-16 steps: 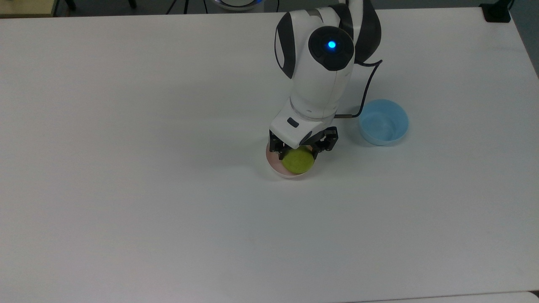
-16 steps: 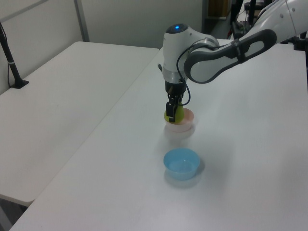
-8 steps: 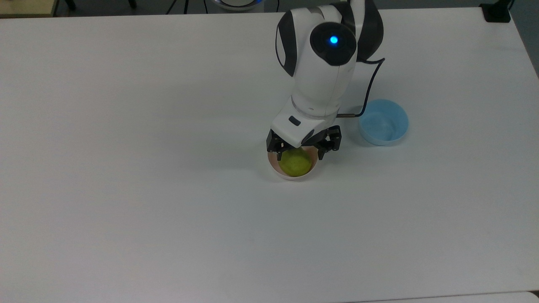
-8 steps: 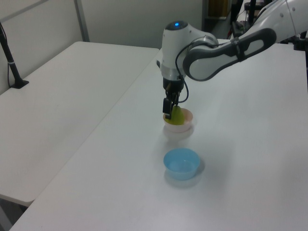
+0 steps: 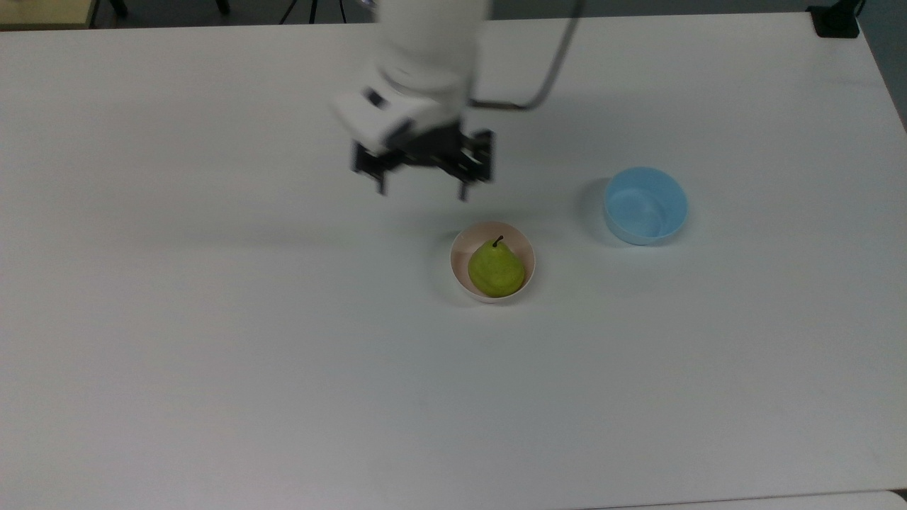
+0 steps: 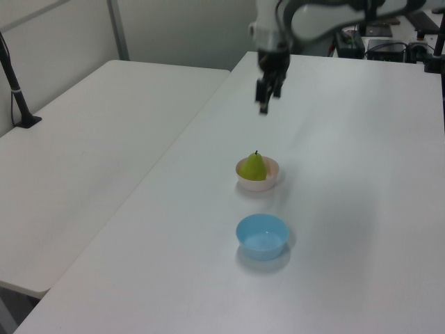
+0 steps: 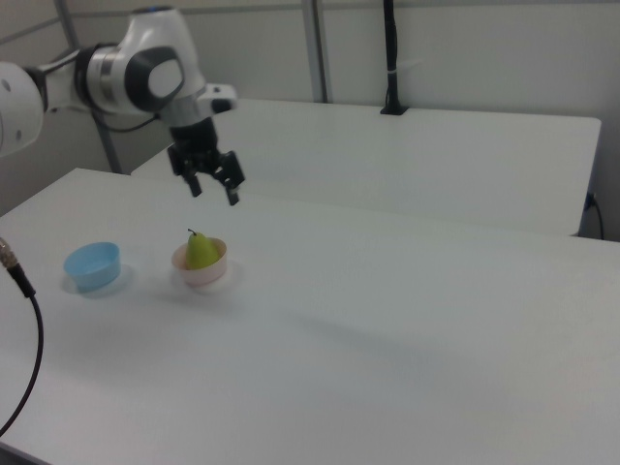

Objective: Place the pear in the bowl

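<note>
From my station I judge the job essentially done: the pear [image 5: 496,269] sits inside the pale pink bowl [image 5: 461,248], stem pointing up, its rounded bottom resting in the hollow and its body leaning toward the rim on the top view's lower side. In the left view the pear [image 6: 254,168] stands upright in the bowl [image 6: 268,184] and nothing is touching it. My gripper [image 5: 423,183] hangs in the air well apart from the bowl, toward the top view's upper left, with its two fingers spread wide and nothing between them; the right view confirms this, with the gripper [image 7: 215,191] empty and raised above the white table [image 5: 212,340]. The light blue bowl [image 5: 645,205] stands empty near the pink one, on the top view's right, and plays no part here. As far as I can tell, nothing remains of the placing itself; all that is left for me is to park the arm clear of the work area. The pear looks settled enough that I would not expect it to roll out.
</note>
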Controlling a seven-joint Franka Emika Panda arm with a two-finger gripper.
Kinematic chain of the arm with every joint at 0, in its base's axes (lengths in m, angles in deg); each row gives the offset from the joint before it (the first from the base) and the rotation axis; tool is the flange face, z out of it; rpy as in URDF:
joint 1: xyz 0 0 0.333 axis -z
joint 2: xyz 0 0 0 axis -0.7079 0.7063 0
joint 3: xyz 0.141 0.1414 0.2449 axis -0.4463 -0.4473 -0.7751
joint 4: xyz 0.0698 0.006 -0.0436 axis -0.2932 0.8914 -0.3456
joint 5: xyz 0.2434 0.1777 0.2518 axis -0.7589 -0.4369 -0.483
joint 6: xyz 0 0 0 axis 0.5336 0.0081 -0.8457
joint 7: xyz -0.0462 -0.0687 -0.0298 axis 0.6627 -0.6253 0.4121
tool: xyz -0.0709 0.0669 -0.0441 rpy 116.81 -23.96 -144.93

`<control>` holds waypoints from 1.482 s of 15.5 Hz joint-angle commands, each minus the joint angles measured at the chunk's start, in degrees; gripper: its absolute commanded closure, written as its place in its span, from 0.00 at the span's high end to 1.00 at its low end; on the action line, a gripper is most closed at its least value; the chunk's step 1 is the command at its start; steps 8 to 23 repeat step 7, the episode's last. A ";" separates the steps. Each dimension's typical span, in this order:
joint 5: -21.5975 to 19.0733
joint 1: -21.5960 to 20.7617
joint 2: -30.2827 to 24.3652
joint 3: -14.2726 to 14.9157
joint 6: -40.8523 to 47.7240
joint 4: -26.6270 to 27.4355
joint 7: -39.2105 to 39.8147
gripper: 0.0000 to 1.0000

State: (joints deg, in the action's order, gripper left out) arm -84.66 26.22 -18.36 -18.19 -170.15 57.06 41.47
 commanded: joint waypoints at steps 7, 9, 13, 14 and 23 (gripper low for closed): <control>2.09 14.89 -13.09 -5.74 3.84 9.29 3.24 1.00; 2.09 14.89 -13.09 -5.74 3.84 9.29 3.24 1.00; 2.09 14.89 -13.09 -5.74 3.84 9.29 3.24 1.00; 2.09 14.89 -13.09 -5.74 3.84 9.29 3.24 1.00; 2.09 14.89 -13.09 -5.74 3.84 9.29 3.24 1.00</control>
